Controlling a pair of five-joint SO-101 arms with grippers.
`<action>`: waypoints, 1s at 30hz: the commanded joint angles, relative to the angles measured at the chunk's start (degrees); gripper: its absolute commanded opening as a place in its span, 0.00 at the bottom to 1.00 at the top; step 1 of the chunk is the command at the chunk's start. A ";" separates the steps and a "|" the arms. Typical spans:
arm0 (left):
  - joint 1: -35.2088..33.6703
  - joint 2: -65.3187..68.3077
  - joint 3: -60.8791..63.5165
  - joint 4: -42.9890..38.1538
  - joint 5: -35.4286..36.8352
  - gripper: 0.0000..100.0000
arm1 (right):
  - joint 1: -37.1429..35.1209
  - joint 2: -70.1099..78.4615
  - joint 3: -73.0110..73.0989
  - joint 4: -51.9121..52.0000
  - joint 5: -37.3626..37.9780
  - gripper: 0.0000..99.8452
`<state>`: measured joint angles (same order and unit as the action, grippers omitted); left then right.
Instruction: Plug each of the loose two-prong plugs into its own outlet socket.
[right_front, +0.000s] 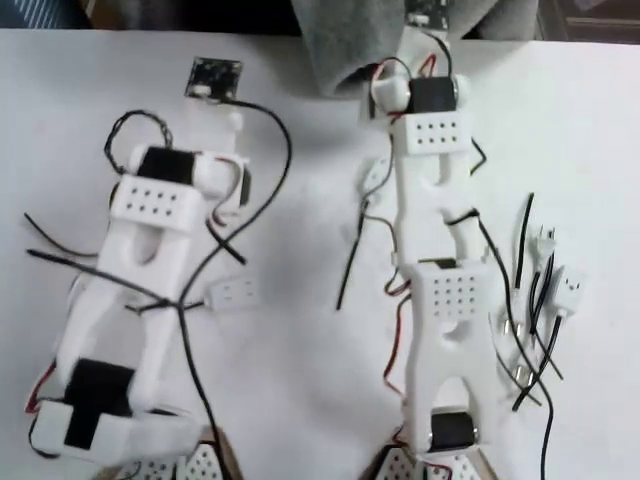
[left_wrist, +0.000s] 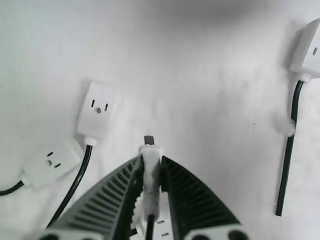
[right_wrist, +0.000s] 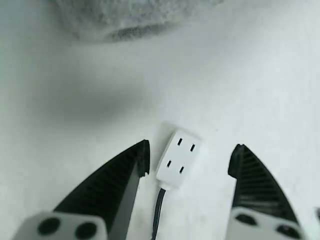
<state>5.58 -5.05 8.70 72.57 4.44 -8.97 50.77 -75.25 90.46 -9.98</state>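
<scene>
Two end effectors, two states: the left end effector (left_wrist: 151, 165) is clamped on a two-prong plug (left_wrist: 149, 151), held over the desk (left_wrist: 210, 90) near an outlet socket (left_wrist: 98, 110). The right end effector (right_wrist: 192, 149) gapes open astride a white socket block (right_wrist: 176, 159).

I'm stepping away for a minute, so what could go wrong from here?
1. The left gripper pinches the plug by its sides; pushing in could twist it in the jaws.
2. The nearest socket lies unheld on the table, so it may slide away.
3. The right gripper straddles a second socket with jaws open; closing off-centre might knock it askew.
</scene>
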 joint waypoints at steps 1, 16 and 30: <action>-0.66 0.75 -4.84 3.34 0.09 0.03 | -0.40 0.84 -2.37 3.30 -1.85 0.27; -0.48 1.19 -5.19 4.92 0.00 0.03 | -0.92 9.27 -2.99 2.42 -16.00 0.30; -0.66 1.19 -5.10 4.57 0.00 0.03 | -2.77 14.81 -2.99 0.66 -16.26 0.30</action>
<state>5.58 -3.74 5.89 77.23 4.53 -12.66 65.36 -75.87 92.57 -25.71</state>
